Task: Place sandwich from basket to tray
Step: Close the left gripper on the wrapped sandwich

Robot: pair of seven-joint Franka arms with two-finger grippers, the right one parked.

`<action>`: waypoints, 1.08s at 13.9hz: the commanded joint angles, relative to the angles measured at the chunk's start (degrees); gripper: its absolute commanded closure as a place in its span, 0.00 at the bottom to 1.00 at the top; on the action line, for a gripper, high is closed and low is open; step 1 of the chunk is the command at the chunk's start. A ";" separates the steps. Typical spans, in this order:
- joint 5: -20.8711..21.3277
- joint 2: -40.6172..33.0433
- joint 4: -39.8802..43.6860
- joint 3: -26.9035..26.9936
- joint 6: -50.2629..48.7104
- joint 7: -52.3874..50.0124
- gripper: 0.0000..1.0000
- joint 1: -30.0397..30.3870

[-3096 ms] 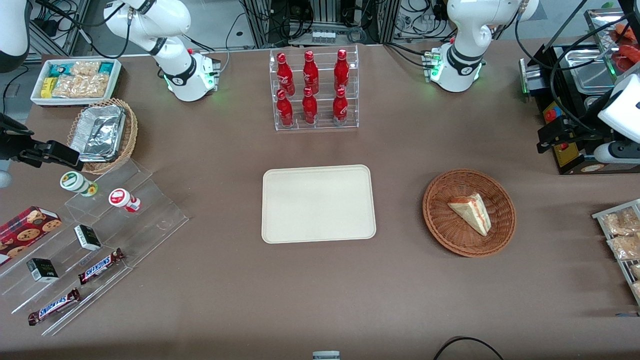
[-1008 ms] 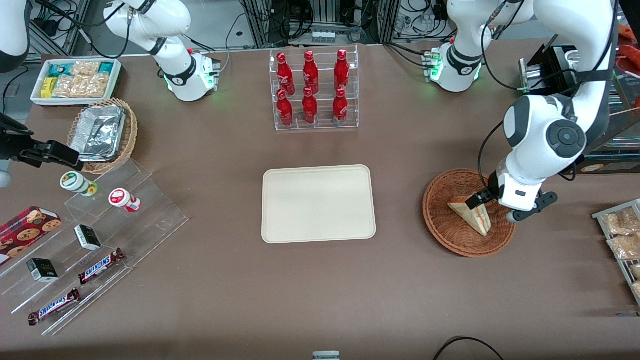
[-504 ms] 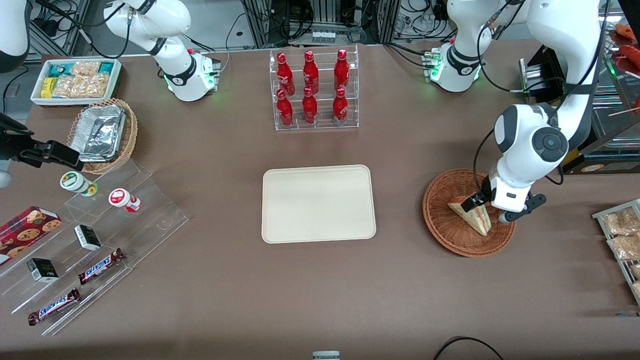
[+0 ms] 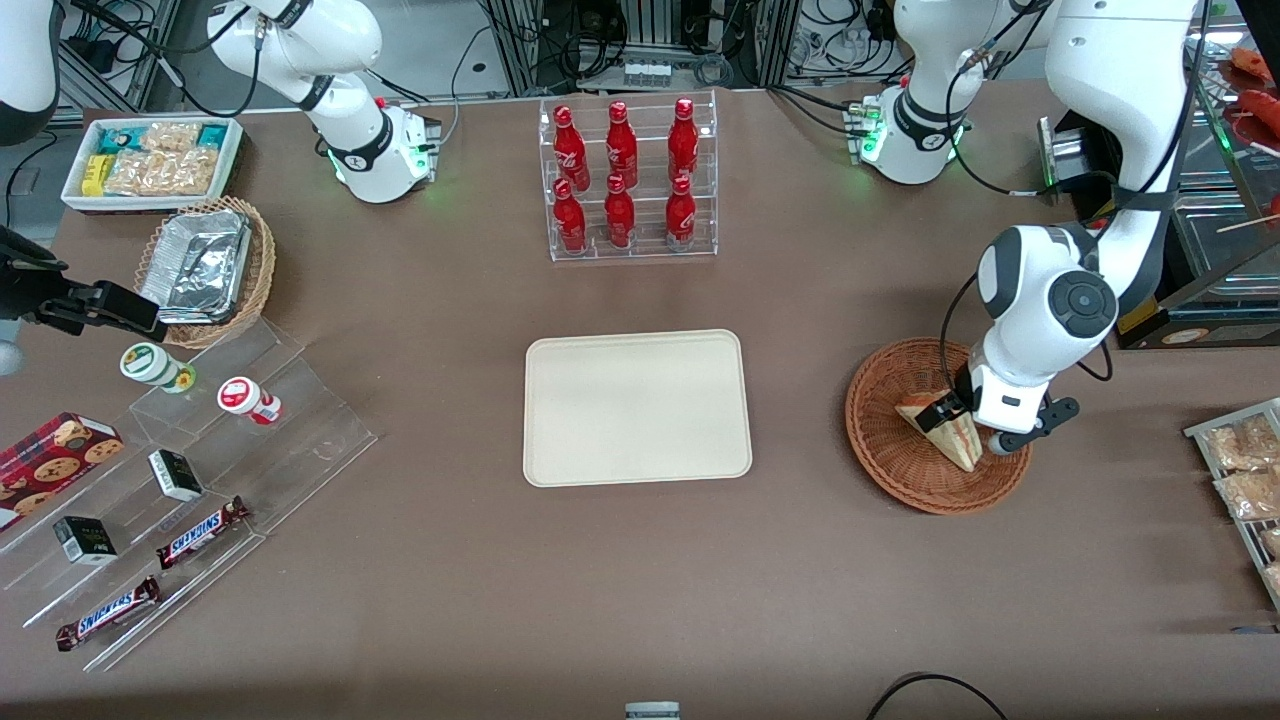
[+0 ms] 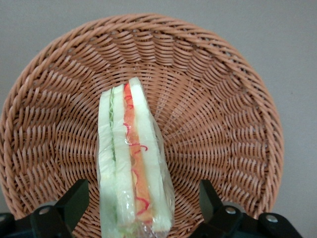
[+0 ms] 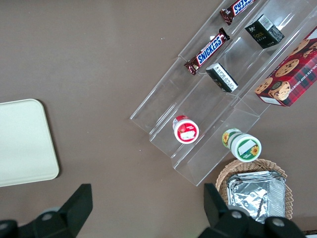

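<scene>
While the left arm is lowered over the basket, the following is recorded.

End effector: the end effector [image 5: 141,203] is positioned above the basket [image 4: 885,455], at the sandwich's wide end; the fingers [image 5: 74,201] are spread, one seen on each side of the sandwich with a gap left on both sides, so nothing is pinched.

Sandwich: the sandwich [image 4: 945,440] is lying in the basket, wrapped in clear film; in the wrist view [image 5: 133,163] its cut edge with red, orange and green layers is turned toward the camera, between two pale bread slices.

Basket: round reddish-brown wicker, set on the tabletop [image 4: 450,560] toward the working arm's end, well apart from the tray.

Tray: the cream tray [image 4: 636,407] is placed near the middle of the tabletop, with nothing seen on it.

Bottle rack: a clear rack of red bottles [image 4: 625,180] is stood farther from the front camera than the tray.

Snack display: a clear stepped stand [image 4: 200,470] with chocolate bars, small boxes and two round tubs is located toward the parked arm's end of the tabletop.
</scene>
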 commanded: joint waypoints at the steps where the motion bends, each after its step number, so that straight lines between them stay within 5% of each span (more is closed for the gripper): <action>1: 1.08 0.82 -0.36 0.19 1.44 -1.28 0.55 -0.10; 3: 1.17 0.82 -0.35 0.80 1.35 -1.10 1.00 -0.10; 8: 1.25 -4.88 2.35 0.98 -7.13 -0.66 1.00 -0.19; 12: 2.92 -5.86 16.31 -1.63 -26.48 -1.01 1.00 -1.85; 15: 2.84 -3.32 23.19 -3.41 -30.73 -3.29 1.00 -7.02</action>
